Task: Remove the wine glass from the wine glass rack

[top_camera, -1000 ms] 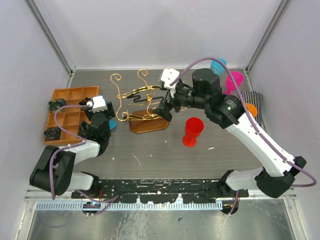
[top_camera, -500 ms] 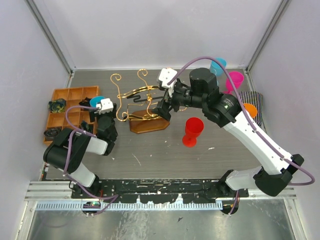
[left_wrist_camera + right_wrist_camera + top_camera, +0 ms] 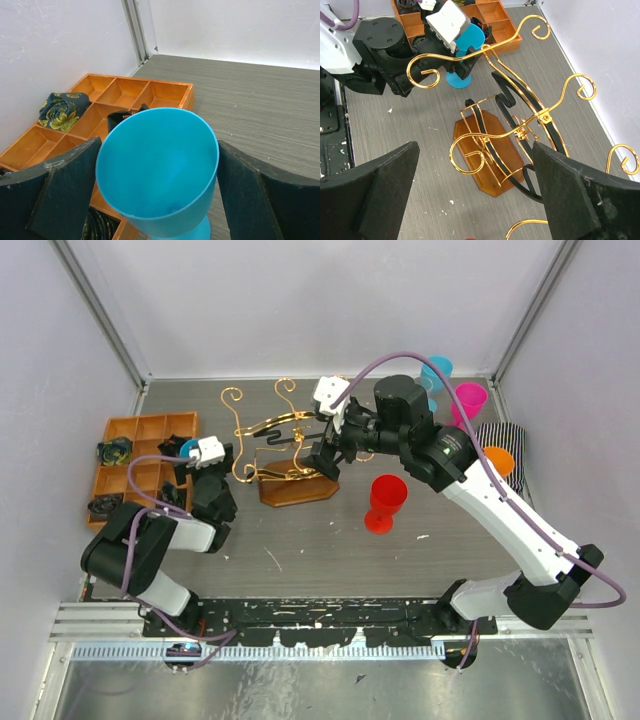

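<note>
Left hand (image 3: pixel 159 147) of mine is spread wide, one finger on either side of the blue wine glass (image 3: pixel 157 165). My right hand (image 3: pixel 475 145), also spread wide, hangs over the rack (image 3: pixel 295 490). On the tabletop (image 3: pixel 330 550) the rack stands centrally, with the orange tray (image 3: pixel 150 420) to its left. The blue wine glass stands upright off the rack, just beside the tray.

Gold wine glass rack (image 3: pixel 520 132), blue wine glass (image 3: pixel 467 42) upright beyond the rack, left arm (image 3: pixel 382 47) beside that glass, orange tray (image 3: pixel 495 12) farther beyond the rack, right gripper (image 3: pixel 475 150) with 2 fingers (image 3: pixel 375 195) wide apart, flanking the rack.
</note>
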Available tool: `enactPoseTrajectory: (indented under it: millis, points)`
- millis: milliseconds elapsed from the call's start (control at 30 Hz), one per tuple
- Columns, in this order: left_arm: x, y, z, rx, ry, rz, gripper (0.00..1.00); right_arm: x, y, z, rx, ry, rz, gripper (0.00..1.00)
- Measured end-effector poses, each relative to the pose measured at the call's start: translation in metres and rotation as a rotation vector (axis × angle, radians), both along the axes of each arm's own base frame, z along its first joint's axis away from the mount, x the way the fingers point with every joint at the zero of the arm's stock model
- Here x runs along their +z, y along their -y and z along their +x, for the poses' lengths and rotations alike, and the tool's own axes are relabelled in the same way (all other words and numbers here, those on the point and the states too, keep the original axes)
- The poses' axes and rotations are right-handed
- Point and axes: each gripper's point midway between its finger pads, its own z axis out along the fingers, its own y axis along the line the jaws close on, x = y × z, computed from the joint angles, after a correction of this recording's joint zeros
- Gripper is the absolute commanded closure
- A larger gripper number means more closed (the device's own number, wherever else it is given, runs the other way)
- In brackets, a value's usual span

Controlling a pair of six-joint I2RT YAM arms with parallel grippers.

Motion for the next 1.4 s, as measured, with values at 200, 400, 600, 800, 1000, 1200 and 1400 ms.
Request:
enactPoseTrajectory:
  millis: [200,400,600,800,1000,1200,1400]
  points:
    - [0.022,0.011,-0.014,-0.015,0.031,-0.018,0.02,0.0,0.0,0.0,0.0,0.0,0.0,0.0]
    - [0.069,0.022,-0.046,-0.085,0.057,-0.108,0.02,0.0,0.005,0.005,-0.03,-0.024,0.013,0.0]
    - [0.118,0.01,-0.08,-0.121,0.069,-0.288,0.02,0.004,0.02,0.035,-0.152,-0.146,0.083,0.0]
    - [0.125,0.01,-0.098,-0.142,-0.084,-0.328,0.02,0.004,0.022,0.066,-0.266,-0.29,0.16,0.0]
    - [0.165,0.024,-0.092,-0.155,-0.216,-0.351,0.02,0.006,0.028,0.089,-0.382,-0.377,0.198,0.0]
    - [0.197,0.063,-0.063,-0.25,-0.337,-0.344,0.02,0.005,0.061,0.119,-0.557,-0.429,0.255,0.0]
    - [0.196,0.08,-0.046,-0.297,-0.45,-0.333,0.02,-0.015,0.111,0.16,-0.788,-0.488,0.293,0.0]
